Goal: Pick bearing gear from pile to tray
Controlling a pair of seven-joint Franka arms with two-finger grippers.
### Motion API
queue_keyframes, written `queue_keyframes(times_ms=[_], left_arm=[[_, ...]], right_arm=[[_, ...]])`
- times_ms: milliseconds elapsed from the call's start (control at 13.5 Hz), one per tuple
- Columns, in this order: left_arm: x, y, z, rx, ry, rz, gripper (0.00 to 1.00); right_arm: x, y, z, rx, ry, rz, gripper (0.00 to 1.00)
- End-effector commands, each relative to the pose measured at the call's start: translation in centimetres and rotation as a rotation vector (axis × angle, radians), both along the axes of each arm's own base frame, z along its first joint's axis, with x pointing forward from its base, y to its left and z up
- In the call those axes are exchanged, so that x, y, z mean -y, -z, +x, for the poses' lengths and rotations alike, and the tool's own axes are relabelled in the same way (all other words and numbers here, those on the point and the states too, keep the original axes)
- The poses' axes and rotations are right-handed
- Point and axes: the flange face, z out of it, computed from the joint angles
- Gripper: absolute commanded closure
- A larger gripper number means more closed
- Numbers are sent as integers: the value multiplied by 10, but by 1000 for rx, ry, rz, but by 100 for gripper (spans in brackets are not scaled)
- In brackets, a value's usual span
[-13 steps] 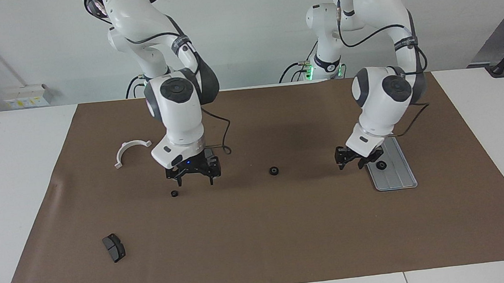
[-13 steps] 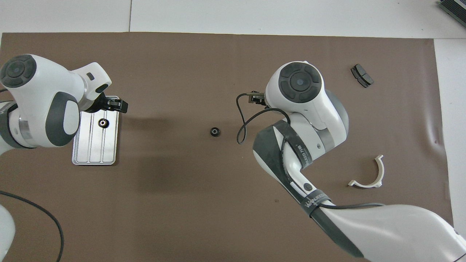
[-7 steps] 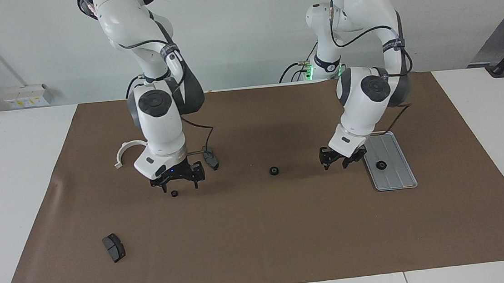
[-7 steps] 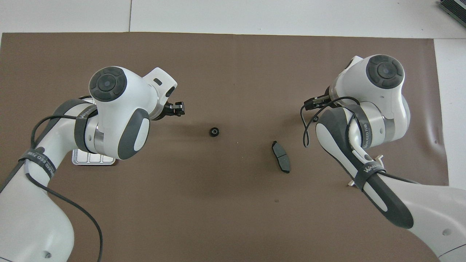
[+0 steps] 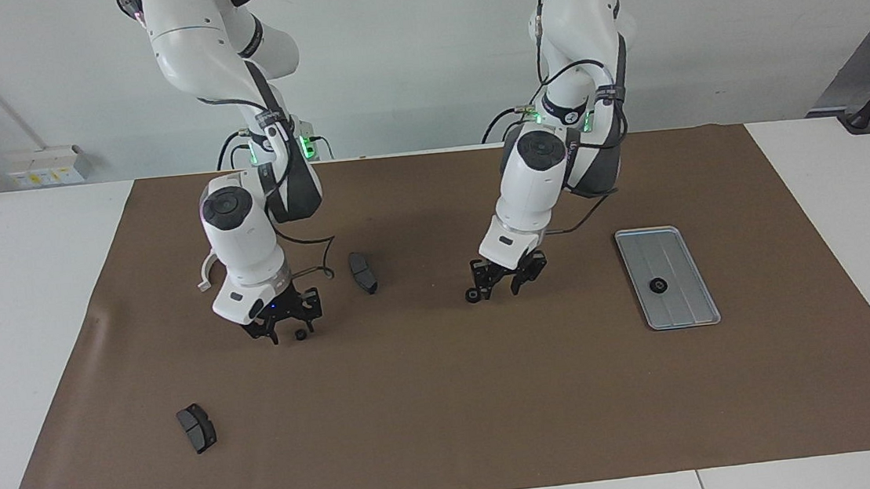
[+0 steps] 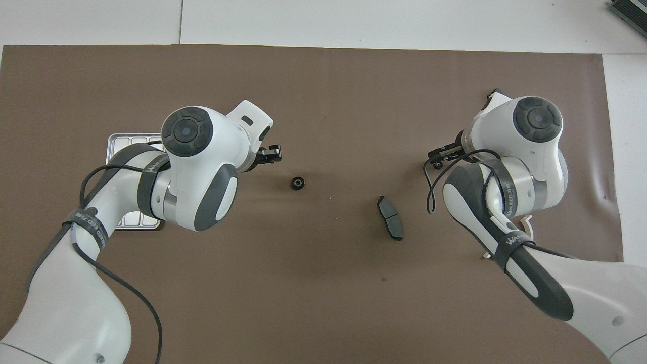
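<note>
The silver grooved tray lies toward the left arm's end of the brown mat, with one black ring on it; in the overhead view the tray is partly covered by the left arm. My left gripper is open and low, right beside a loose black ring at mid-table, which also shows in the overhead view. My right gripper is open and low, its fingers astride another small black ring. That ring is partly hidden in the overhead view.
A dark brake pad lies between the two grippers, nearer to the robots; it also shows in the overhead view. A second pad lies farther out toward the right arm's end. A white half-ring peeks out by the right arm.
My left gripper has left the tray and moved along the table to the middle ring. My right gripper has shifted toward its own end and come down around the small ring, uncovering a brake pad.
</note>
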Motion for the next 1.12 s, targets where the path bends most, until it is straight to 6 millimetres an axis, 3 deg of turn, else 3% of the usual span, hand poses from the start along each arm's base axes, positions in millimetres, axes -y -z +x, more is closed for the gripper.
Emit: queue_keyframes(times_ms=[0, 223, 669, 892, 1041], left_arm=[[18, 4, -7, 4, -14, -9, 41], [41, 19, -22, -17, -16, 6, 42], [41, 31, -22, -18, -15, 13, 44], [39, 35, -22, -2, -6, 19, 45], [37, 41, -23, 14, -9, 10, 45]], right_arm=[[2, 8, -14, 10, -14, 19, 37], [6, 17, -20, 19, -29, 19, 45], [6, 22, -23, 9, -30, 19, 51], [6, 22, -23, 9, -28, 19, 74], [6, 21, -23, 10, -27, 19, 98]])
